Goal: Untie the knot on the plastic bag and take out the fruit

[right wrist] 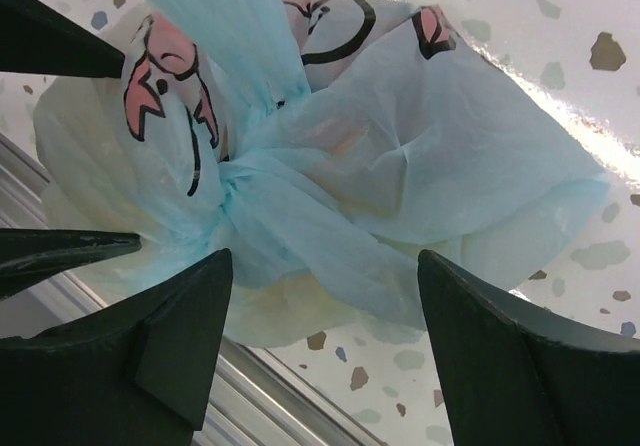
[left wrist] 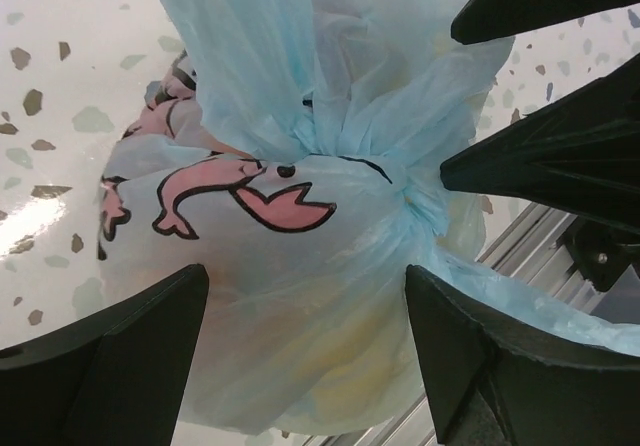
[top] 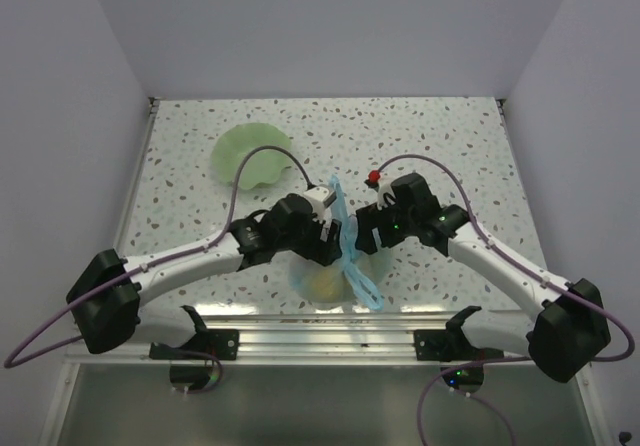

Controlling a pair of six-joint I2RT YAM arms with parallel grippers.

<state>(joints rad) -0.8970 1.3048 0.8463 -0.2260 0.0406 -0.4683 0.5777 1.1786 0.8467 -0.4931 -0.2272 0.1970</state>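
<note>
The light-blue plastic bag [top: 322, 278] with a pink cartoon print lies near the table's front edge, tied shut. The knot [left wrist: 345, 146] sits at its top, also in the right wrist view [right wrist: 235, 181], with handle strips [top: 336, 192] sticking out both ways. The fruit shows only as yellowish shapes through the plastic [left wrist: 370, 351]. My left gripper [left wrist: 307, 271] is open over the bag, just left of the knot. My right gripper [right wrist: 325, 256] is open over it from the right. Each gripper's fingers [left wrist: 560, 161] face the other's across the knot, holding nothing.
A pale green wavy-rimmed bowl [top: 255, 158] stands at the back left of the speckled table [top: 450, 146]. The metal rail [top: 320, 321] of the table's front edge runs right beside the bag. White walls close in the table on three sides.
</note>
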